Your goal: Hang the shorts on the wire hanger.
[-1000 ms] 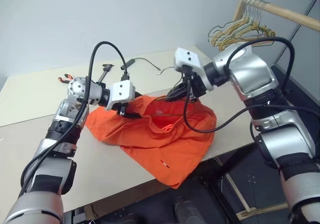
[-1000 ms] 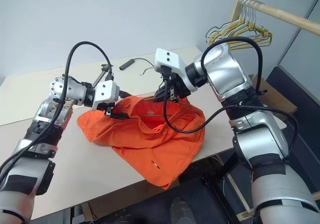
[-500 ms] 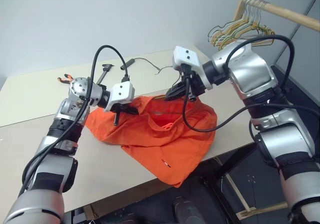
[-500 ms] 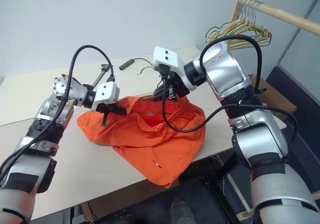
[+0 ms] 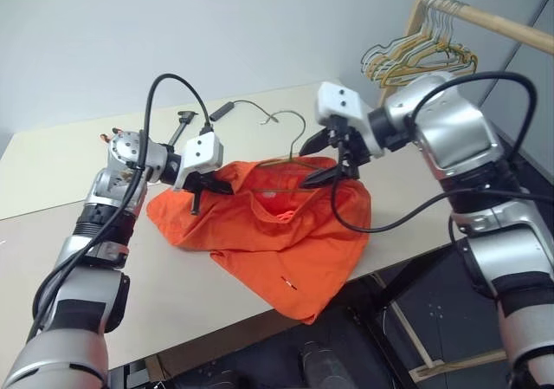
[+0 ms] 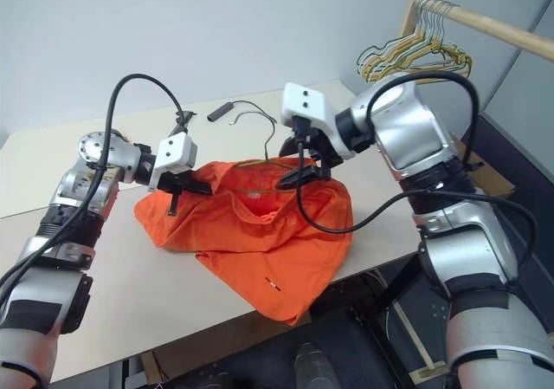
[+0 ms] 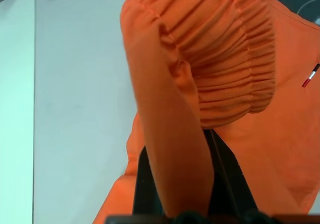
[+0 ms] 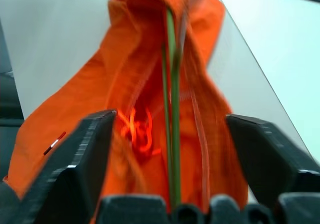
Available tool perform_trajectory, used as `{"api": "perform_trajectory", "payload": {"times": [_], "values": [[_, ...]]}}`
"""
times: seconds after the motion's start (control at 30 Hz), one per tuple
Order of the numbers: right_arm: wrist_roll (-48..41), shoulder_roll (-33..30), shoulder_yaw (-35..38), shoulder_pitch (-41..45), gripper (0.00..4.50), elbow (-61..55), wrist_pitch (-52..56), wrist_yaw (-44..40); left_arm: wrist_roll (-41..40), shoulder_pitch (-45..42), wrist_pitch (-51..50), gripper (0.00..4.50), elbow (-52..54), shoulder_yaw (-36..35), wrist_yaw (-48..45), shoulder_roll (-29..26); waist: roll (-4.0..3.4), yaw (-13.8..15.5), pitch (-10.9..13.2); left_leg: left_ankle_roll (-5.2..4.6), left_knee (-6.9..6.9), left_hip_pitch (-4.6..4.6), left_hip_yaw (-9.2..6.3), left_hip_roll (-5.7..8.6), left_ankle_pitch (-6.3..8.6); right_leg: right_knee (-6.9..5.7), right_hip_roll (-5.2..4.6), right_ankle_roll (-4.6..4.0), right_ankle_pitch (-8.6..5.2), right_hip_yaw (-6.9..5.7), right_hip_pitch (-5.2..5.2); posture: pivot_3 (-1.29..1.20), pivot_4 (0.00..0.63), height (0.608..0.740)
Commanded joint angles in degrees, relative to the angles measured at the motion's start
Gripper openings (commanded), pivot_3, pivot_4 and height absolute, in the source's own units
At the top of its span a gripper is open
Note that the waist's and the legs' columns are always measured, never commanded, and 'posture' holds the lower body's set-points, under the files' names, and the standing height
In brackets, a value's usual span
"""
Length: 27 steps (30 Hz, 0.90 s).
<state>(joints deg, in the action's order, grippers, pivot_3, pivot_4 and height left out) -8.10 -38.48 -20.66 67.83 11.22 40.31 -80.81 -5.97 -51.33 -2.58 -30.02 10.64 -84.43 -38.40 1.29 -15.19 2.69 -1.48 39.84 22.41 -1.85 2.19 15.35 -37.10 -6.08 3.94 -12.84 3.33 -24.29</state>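
Orange shorts on beige table

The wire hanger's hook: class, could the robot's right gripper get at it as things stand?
Probably yes. The right gripper stands open just beside the wire hanger, whose hook rises bare above the shorts. The left gripper, shut on the waistband, stays on the far side.

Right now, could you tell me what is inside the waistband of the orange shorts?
The wire hanger runs into the waistband of the shorts: its hook and upper wires stand out above the fabric. Its lower part is covered by the cloth, so how far it reaches cannot be seen.
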Motion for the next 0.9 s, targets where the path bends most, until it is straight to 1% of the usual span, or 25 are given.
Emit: {"api": "perform_trajectory", "payload": {"times": [0.03, 0.1, 0.17, 0.27, 0.33, 0.43, 0.57, 0.67, 0.7, 0.8, 0.9], "values": [[-1.9, -4.4, 5.8, 0.1, 4.49, -3.4, 1.6, 0.5, -1.3, -0.2, -0.7, 0.00, 2.0, -2.2, 0.8, -1.1, 0.00, 0.0, 0.0, 0.00, 0.00, 0.00, 0.00, 0.00, 0.00, 0.01, 0.00, 0.00, 0.00, 0.00, 0.00, -0.23, 0.000, 0.740], [-2.7, -7.5, 7.1, -2.2, 4.49, -6.1, 1.9, -0.5, -1.4, -0.2, -1.2, 0.00, 2.1, -2.5, 1.0, -1.3, 0.00, 0.2, 0.0, 0.00, 0.00, 0.00, 0.00, 0.00, 0.00, 0.04, -0.01, 0.01, -0.01, -0.01, 0.02, -0.23, 0.000, 0.740], [-2.1, -10.2, 6.6, -5.3, 4.49, -9.0, 1.3, -0.4, -1.6, -0.2, -1.5, 0.00, 2.4, -2.8, 1.1, -1.5, 0.00, 0.2, 0.0, -0.01, 0.00, 0.00, -0.01, 0.00, 0.01, 0.09, -0.02, 0.05, -0.03, -0.02, 0.04, -0.23, 0.000, 0.740], [-0.1, -11.3, 4.4, -8.7, 4.49, -10.5, 0.3, 1.3, -1.7, -0.1, -1.7, 0.00, 2.8, -2.7, 1.3, -1.6, 0.00, 0.0, 0.0, -0.01, 0.02, -0.03, 0.00, 0.00, 0.01, 0.07, -0.02, 0.09, -0.06, -0.01, 0.07, -0.23, 0.000, 0.740], [1.8, -10.3, 2.5, -9.4, 4.49, -9.7, -0.5, 2.9, -1.9, 0.0, -1.9, 0.00, 3.2, -2.6, 1.4, -1.7, -0.02, -0.4, 0.0, -0.01, 0.01, -0.09, 0.09, 0.00, 0.01, 0.04, -0.03, 0.09, -0.06, 0.08, 0.07, -0.22, 0.000, 0.740], [4.9, -6.3, -0.8, -8.3, 4.49, -4.8, -1.6, 5.9, -2.2, 0.2, -2.3, 0.00, 4.2, -2.6, 1.3, -1.6, -0.06, -0.9, 0.0, -0.01, 0.01, -0.14, 0.12, -0.01, 0.01, 0.00, -0.02, 0.09, -0.06, 0.11, 0.07, -0.22, 0.000, 0.740], [6.9, -1.9, -3.0, -6.4, 4.49, 0.0, -2.3, 7.0, -2.6, 0.6, -2.9, 0.00, 5.7, -2.7, 1.3, -1.7, -0.06, -1.4, 0.0, -0.02, 0.02, -0.10, 0.11, 0.02, 0.00, -0.01, -0.03, 0.09, -0.06, 0.12, 0.06, -0.21, 0.000, 0.740], [7.9, 0.1, -4.3, -5.3, 3.92, 2.4, -3.8, 6.5, -2.9, 1.2, -3.4, 0.00, 7.0, -2.8, 1.4, -1.9, -0.06, -1.4, 0.0, -0.02, 0.02, -0.08, 0.10, 0.03, 0.00, -0.02, -0.04, 0.09, -0.06, 0.12, 0.05, -0.20, 0.000, 0.740], [8.0, 0.5, -4.6, -5.0, 3.63, 3.0, -4.2, 6.1, -2.9, 1.4, -3.5, 0.00, 7.3, -2.9, 1.5, -2.0, -0.06, -1.4, 0.0, -0.02, 0.02, -0.08, 0.10, 0.03, 0.00, -0.02, -0.04, 0.09, -0.06, 0.12, 0.05, -0.20, 0.000, 0.740], [8.3, 1.3, -4.9, -4.5, 2.63, 4.0, -5.0, 5.6, -3.0, 1.6, -3.6, 0.00, 7.7, -3.1, 1.6, -2.2, -0.06, -1.3, 0.0, -0.02, 0.02, -0.08, 0.09, 0.04, 0.00, -0.01, -0.04, 0.09, -0.06, 0.11, 0.06, -0.20, 0.000, 0.740], [8.5, 1.3, -5.1, -4.6, 1.49, 4.1, -5.7, 4.6, -2.9, 1.8, -3.5, 0.00, 7.7, -3.1, 1.7, -2.3, -0.06, -1.3, 0.0, -0.02, 0.02, -0.08, 0.07, 0.04, 0.00, -0.01, -0.04, 0.10, -0.06, 0.11, 0.07, -0.20, 0.000, 0.740]]}}
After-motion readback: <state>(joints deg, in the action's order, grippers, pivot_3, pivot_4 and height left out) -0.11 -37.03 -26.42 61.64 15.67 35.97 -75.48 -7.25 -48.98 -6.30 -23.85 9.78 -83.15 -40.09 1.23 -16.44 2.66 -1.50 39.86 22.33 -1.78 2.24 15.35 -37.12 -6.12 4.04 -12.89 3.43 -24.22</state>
